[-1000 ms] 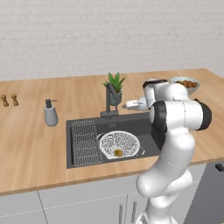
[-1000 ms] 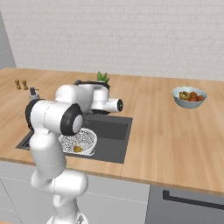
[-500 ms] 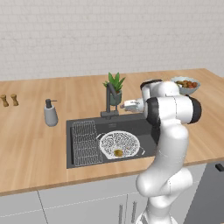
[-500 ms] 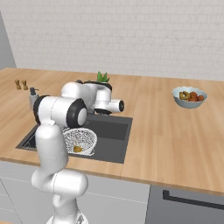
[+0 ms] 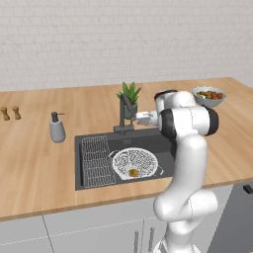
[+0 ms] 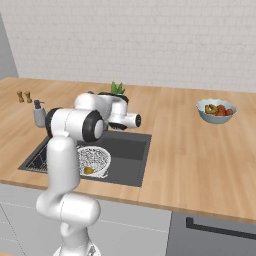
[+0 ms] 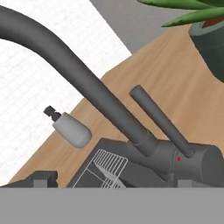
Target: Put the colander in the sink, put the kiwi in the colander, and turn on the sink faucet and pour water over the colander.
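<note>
Left base view: colander (image 5: 135,163) sits in the sink (image 5: 94,173), kiwi (image 5: 133,172) inside; I'm at the sink faucet (image 5: 126,112).

Right base view: no water running.

Hand view: the faucet's lever is close ahead; I can't tell my fingers' state. Next, I push the lever.

No text, labels, brands or numbers can be read anywhere.

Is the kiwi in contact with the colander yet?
Touching. Left base view shows the kiwi resting inside the colander, on its mesh floor.
</note>
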You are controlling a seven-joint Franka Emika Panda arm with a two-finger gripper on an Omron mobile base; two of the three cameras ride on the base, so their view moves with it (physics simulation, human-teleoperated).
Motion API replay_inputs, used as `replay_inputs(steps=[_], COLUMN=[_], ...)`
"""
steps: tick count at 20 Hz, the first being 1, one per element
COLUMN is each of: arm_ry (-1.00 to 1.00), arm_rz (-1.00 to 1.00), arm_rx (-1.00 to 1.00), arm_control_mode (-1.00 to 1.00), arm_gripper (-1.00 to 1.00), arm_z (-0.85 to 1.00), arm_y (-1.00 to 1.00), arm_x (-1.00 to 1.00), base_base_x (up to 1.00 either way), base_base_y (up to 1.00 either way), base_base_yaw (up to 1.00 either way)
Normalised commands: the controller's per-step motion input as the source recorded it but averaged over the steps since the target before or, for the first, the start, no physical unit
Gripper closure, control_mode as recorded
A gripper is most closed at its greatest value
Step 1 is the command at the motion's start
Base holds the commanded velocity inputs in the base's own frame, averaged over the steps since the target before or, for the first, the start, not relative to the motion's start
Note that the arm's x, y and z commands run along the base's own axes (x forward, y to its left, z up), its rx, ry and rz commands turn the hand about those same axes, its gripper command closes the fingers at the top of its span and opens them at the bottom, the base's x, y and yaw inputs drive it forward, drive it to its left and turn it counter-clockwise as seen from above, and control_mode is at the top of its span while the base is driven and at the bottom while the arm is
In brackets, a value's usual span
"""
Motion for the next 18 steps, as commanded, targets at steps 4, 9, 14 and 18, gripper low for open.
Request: replay_inputs(steps=[4, 9, 14, 18], arm_ry=[0.04, 0.05, 0.05, 0.03], arm_rz=[-0.02, -0.02, -0.01, -0.01], arm_rx=[0.01, 0.0, 0.01, 0.01], arm_control_mode=[-1.0, -1.0, -1.0, -1.0], arm_gripper=[-1.0, -1.0, -1.0, -1.0], arm_z=[-0.26, -0.31, -0.18, -0.11], arm_y=[0.0, 0.01, 0.08, 0.06], arm_x=[0.34, 0.33, 0.37, 0.39], base_base_x=[0.0, 0.0, 0.0, 0.0], base_base_y=[0.0, 0.0, 0.0, 0.0], base_base_yaw=[0.0, 0.0, 0.0, 0.0])
